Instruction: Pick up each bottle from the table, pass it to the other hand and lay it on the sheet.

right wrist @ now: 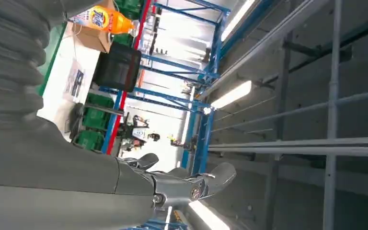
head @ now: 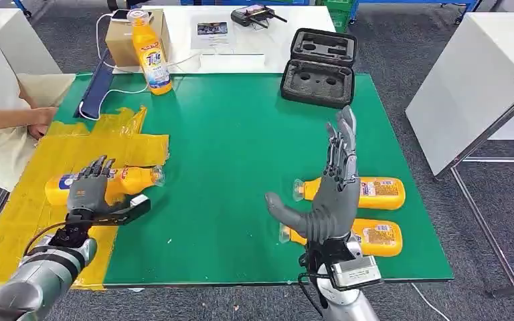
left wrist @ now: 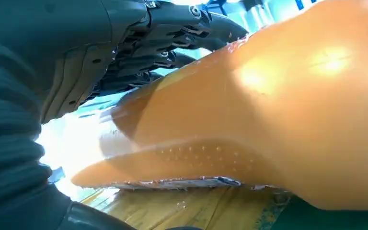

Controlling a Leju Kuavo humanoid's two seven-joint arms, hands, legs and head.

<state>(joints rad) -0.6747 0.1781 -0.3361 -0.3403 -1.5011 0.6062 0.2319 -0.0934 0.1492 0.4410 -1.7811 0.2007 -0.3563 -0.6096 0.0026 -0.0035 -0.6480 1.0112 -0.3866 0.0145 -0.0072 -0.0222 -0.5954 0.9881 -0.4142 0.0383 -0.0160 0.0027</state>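
Observation:
An orange bottle (head: 128, 180) lies on its side on the yellow sheet (head: 60, 150). My left hand (head: 90, 190) rests on top of it, fingers stretched over it and thumb spread along its near side. In the left wrist view the bottle (left wrist: 278, 120) sits close under the fingers (left wrist: 163, 48). My right hand (head: 331, 194) is raised over the green mat (head: 227, 154), open and holding nothing. Behind it lie two more orange bottles (head: 368, 192) (head: 378, 237). Another bottle (head: 152, 53) stands upright at the back left.
A person's arm (head: 7, 120) is beside the sheet's left edge. A black foam case (head: 318, 67) lies open at the back of the mat, with a cardboard box (head: 124, 40) and papers on the white table behind. Another white table (head: 468, 87) stands to the right.

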